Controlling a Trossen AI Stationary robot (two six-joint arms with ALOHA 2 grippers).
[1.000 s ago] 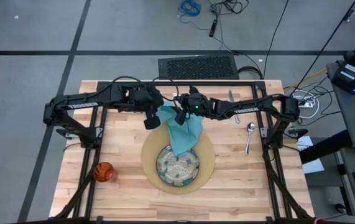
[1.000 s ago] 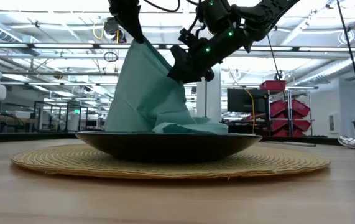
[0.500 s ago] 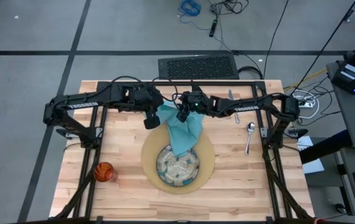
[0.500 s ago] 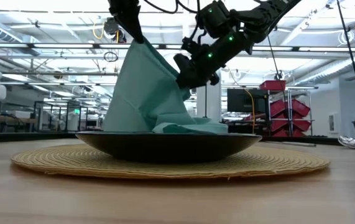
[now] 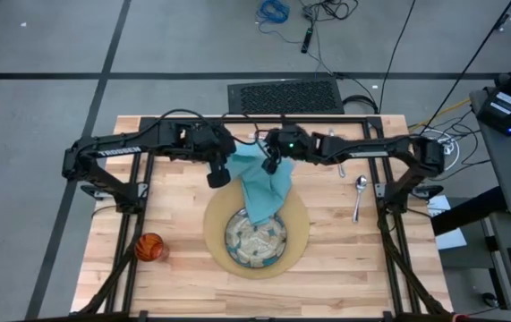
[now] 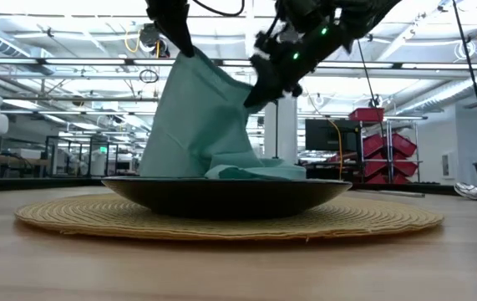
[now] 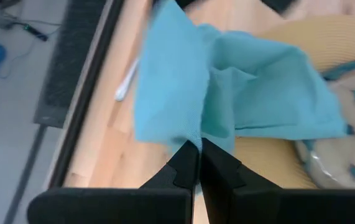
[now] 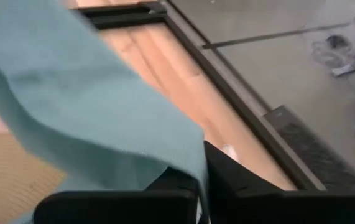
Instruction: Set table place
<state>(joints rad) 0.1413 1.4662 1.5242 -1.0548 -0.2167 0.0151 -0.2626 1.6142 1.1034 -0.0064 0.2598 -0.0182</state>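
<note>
Light-blue cloth napkin [image 5: 259, 183] hangs at upper centre, pinched by the left gripper [image 5: 218, 173] and right gripper [image 5: 271, 163], its lower end draping into the greenish patterned plate [image 5: 253, 241] on the round tan mat [image 5: 300, 234].

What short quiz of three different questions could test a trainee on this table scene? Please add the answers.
1. True or false: both grippers are shut on the napkin.
2. Where does the napkin's lower end rest? A) on the plate B) on the bare table C) on the orange cup
3. Fill in: the spoon lies on the table beside the ____ arm.

Key:
1. True. The left gripper and the right gripper each pinch an upper edge of the cloth.
2. A
3. right
</note>
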